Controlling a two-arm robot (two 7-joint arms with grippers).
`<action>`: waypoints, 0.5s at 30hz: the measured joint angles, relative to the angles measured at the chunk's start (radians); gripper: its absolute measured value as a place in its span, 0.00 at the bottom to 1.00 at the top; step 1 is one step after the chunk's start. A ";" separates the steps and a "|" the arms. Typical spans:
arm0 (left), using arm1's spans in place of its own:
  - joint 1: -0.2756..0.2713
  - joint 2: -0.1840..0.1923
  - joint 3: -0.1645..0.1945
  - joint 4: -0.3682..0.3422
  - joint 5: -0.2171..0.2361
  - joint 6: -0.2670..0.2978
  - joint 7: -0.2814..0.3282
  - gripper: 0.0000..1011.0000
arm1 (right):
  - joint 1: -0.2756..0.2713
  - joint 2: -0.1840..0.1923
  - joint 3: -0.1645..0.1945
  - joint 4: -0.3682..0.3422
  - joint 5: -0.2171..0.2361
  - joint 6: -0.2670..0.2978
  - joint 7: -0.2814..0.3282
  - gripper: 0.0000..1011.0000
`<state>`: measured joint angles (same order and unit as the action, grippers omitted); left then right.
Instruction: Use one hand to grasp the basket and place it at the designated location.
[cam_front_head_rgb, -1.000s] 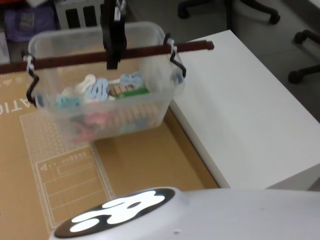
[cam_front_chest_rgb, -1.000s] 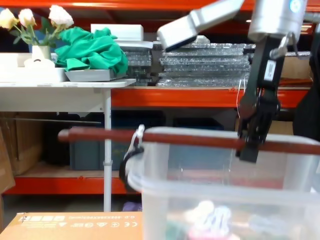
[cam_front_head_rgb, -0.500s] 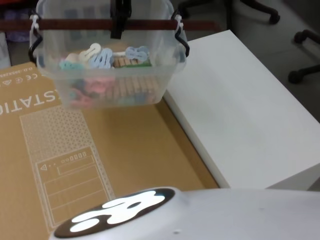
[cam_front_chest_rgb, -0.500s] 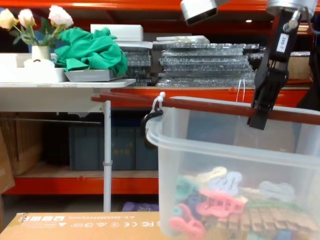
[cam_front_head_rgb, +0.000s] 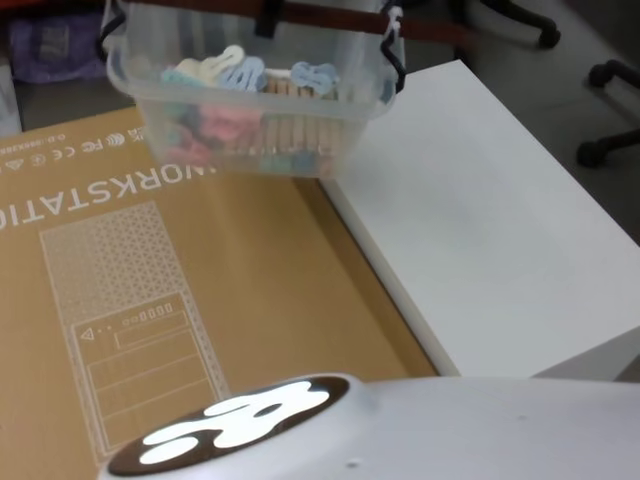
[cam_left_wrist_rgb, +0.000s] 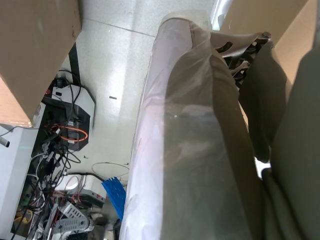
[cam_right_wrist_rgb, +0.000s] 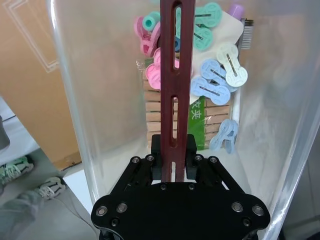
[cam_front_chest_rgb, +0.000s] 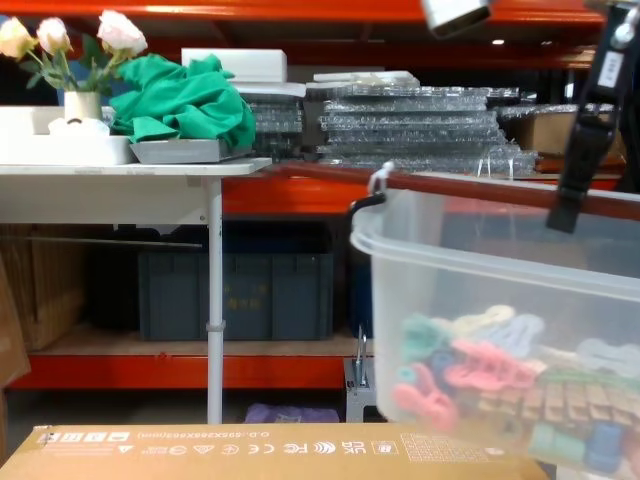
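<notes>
Orange racking (cam_front_chest_rgb: 290, 195) runs along the back with dark crates (cam_front_chest_rgb: 240, 295) beneath, a white side table (cam_front_chest_rgb: 120, 183) carries flowers (cam_front_chest_rgb: 120, 30) and green cloth (cam_front_chest_rgb: 190, 100), chair castors (cam_front_head_rgb: 612, 75) on grey floor (cam_front_head_rgb: 560, 100).

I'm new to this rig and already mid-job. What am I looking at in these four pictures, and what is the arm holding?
This is a two-armed robot, and each picture comes from one of its cameras. The head camera looks down on the work: a brown cardboard sheet, with a white table beside it on the right. The chest camera looks across the same scene from lower down. The right wrist camera sits just behind the right gripper, which is shut on the dark red handle of a clear plastic basket. The basket hangs from that bar over the cardboard's far end, near the table's edge. It holds coloured and wooden clothes pegs. The left wrist camera points at the floor and cables beside the robot, so the left arm looks parked at its side.
</notes>
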<state>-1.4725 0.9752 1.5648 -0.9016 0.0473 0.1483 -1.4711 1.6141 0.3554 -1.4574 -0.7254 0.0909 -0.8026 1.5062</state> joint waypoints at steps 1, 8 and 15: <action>0.000 0.000 0.000 0.000 0.000 0.000 0.000 0.00 | 0.000 0.000 0.000 0.000 0.000 0.000 0.000 0.24; 0.000 0.000 0.000 0.001 0.000 0.000 0.000 0.00 | -0.006 0.056 0.012 -0.028 -0.024 0.057 -0.014 0.24; 0.000 0.000 0.000 0.000 0.000 0.000 0.000 0.00 | -0.020 0.139 0.025 -0.074 -0.046 0.121 -0.023 0.24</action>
<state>-1.4726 0.9751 1.5648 -0.9014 0.0474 0.1483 -1.4711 1.5937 0.4944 -1.4320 -0.7995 0.0444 -0.6817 1.4830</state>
